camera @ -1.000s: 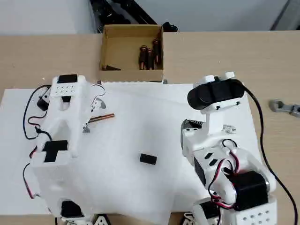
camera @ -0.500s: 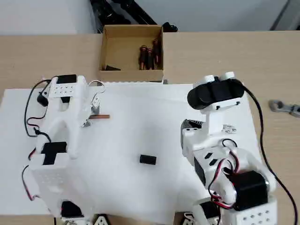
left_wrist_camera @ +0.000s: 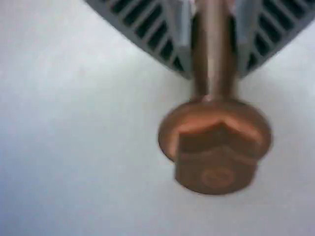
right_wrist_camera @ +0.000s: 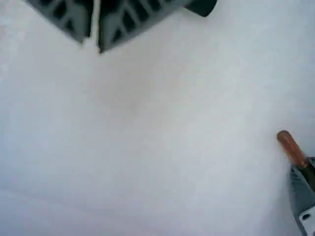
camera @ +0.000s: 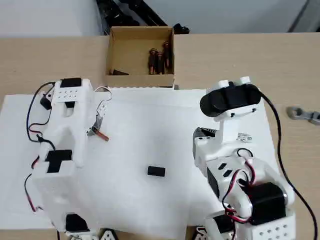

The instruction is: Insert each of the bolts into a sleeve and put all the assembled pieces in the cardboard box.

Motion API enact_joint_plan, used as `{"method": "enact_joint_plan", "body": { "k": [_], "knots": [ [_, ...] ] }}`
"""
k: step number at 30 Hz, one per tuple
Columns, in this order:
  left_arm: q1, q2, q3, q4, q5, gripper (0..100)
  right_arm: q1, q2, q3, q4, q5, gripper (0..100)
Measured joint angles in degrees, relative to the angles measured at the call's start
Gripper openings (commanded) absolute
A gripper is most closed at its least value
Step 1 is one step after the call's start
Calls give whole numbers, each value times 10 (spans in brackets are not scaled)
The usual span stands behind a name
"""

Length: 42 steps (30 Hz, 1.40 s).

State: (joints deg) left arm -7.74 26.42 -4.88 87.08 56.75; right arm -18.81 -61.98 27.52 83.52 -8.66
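My left gripper point(camera: 98, 125) is shut on a copper bolt point(camera: 102, 135) over the left part of the white sheet; the bolt slants down toward the sheet. In the left wrist view the grey fingers point(left_wrist_camera: 167, 34) clamp the shank and the hexagonal head of the bolt point(left_wrist_camera: 215, 147) sticks out past them. A black sleeve point(camera: 156, 171) lies on the sheet between the arms, apart from both grippers. The cardboard box point(camera: 116, 55) at the back holds several assembled pieces point(camera: 160, 59). My right gripper point(right_wrist_camera: 94, 29) hangs shut over bare sheet, holding nothing, with the sleeve point(right_wrist_camera: 202, 7) just beyond it.
A white sheet point(camera: 145, 125) covers the table under both arms. A metal wrench point(camera: 303, 114) lies on the wood at the far right. The right arm's body point(camera: 230, 100) stands over the sheet's right side. Cables trail beside the left arm.
The left gripper has turned with the bolt: it lay level pointing right and now slants down toward the sheet. The right arm has kept still.
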Motion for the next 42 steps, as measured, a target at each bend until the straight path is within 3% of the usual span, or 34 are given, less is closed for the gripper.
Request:
{"method": "enact_joint_plan", "body": {
  "k": [4,13,19,23,27,35,42],
  "knots": [
    [17,3,-87,102,-77,6,1,0,0,18,0,4],
    [30,-80,-248,119,-310,6,1,0,0,50,-33,4],
    [40,-164,-316,121,-580,6,3,9,0,50,-33,4],
    [40,-228,-318,122,-650,6,0,69,0,50,-35,4],
    [40,-309,-286,123,-673,6,-30,149,-6,51,-35,4],
    [58,-520,-190,123,-645,6,-146,301,-58,54,-62,6],
    [60,-678,-60,123,-645,6,-239,389,-60,110,84,5]
  ]
}}
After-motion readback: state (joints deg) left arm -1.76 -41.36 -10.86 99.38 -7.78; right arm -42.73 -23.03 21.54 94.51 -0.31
